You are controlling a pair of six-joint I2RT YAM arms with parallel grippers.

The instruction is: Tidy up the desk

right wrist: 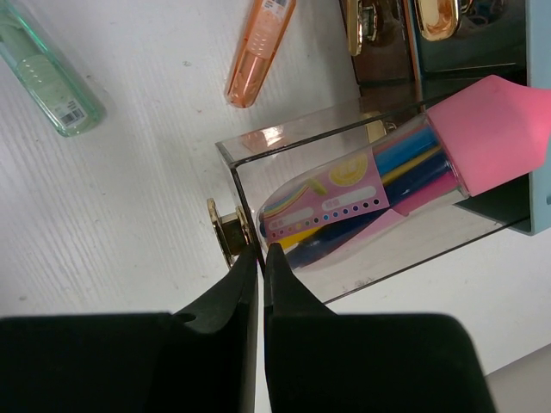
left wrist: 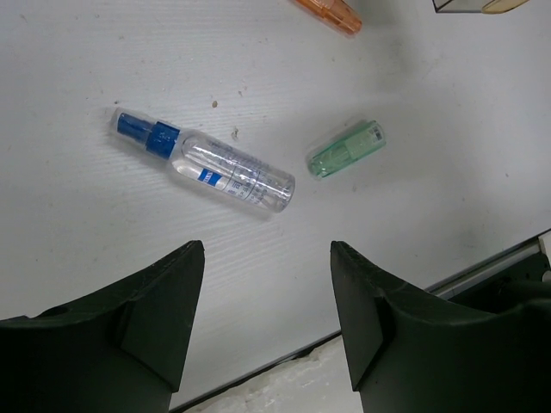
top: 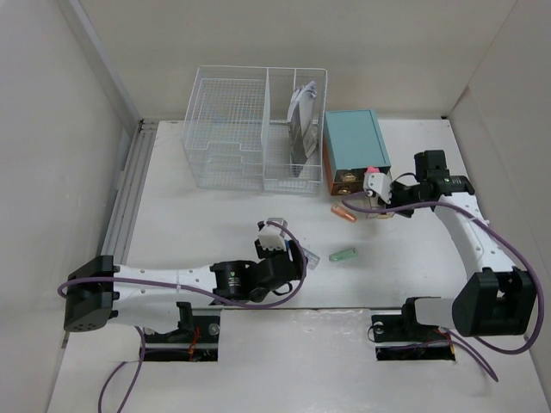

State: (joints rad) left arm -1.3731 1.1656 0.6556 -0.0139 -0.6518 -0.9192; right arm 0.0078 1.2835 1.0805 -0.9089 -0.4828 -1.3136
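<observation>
The white tabletop (top: pixel 215 215) lies under the left end effector (left wrist: pixel 267 258), which hangs spread above a clear bottle (left wrist: pixel 207 163) and a green marker (left wrist: pixel 346 149). Farther right, the right end effector (right wrist: pixel 260 249) is pressed together at a clear drawer (right wrist: pixel 301 133), just beside its gold knob (right wrist: pixel 225 231). Whether it touches is unclear, and the drawer's right end is cut off.

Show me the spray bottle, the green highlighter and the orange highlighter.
Spray bottle (left wrist: pixel 225 170), left wrist view, middle of its clear body.
Green highlighter (left wrist: pixel 346 149), left wrist view, mid-barrel.
Orange highlighter (right wrist: pixel 256 55), right wrist view, mid-barrel.
</observation>
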